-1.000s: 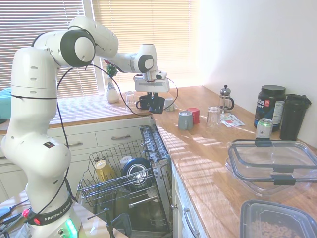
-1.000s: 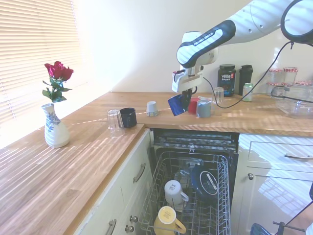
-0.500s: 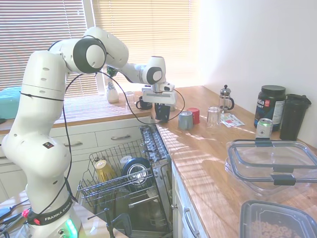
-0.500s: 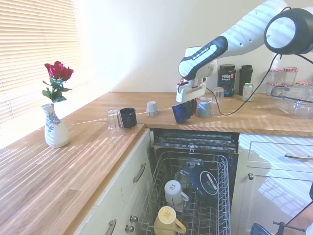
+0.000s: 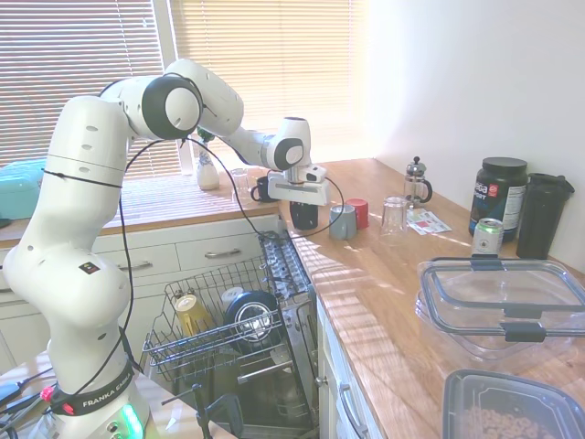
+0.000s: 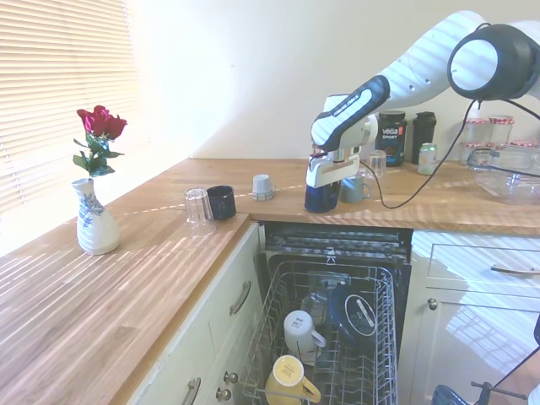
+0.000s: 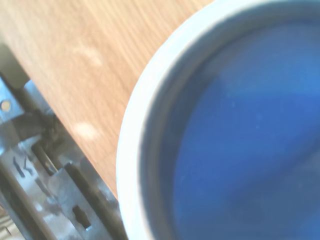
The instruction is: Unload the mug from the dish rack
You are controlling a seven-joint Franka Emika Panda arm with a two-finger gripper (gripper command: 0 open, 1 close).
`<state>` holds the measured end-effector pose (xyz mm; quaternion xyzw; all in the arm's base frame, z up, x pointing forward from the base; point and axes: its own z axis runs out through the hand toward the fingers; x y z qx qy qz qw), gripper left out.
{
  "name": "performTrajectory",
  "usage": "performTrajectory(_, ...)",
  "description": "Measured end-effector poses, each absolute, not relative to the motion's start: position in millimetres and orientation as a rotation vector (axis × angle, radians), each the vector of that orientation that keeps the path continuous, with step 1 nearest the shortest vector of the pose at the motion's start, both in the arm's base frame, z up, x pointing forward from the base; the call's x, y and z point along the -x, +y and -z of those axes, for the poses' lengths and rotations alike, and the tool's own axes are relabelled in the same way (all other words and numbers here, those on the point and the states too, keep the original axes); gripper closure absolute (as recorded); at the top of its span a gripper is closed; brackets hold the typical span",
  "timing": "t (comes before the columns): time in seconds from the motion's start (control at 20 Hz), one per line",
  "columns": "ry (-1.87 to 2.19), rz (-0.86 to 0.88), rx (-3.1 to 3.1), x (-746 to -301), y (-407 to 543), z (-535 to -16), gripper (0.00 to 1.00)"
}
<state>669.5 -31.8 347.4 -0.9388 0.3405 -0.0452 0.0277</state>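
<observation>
1. The mug (image 6: pixel 321 197), glossy dark navy ceramic, stands upright on the wooden counter (image 6: pixel 152 270) at its front edge, just above the open dishwasher.
2. The gripper (image 6: pixel 323 175) sits on top of the mug, pinching its rim.
3. The wrist view shows the mug's pale rim and blue inside, blurred.
4. Below, the wire dish rack (image 6: pixel 373 364) holds a white cup (image 6: pixel 299 331), a yellow cup (image 6: pixel 287 378) and a dark round dish (image 6: pixel 358 314).
5. The mug's handle cannot be made out.
</observation>
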Motion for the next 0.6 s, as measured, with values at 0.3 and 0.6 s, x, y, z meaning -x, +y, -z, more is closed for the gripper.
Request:
performTrajectory(0.3, 1.095, 0.155, 2.876, -671, -26, -349, 0.00)
performTrajectory(0.6, 1.108, 0.218, 2.862, -672, -16, -362, 0.00)
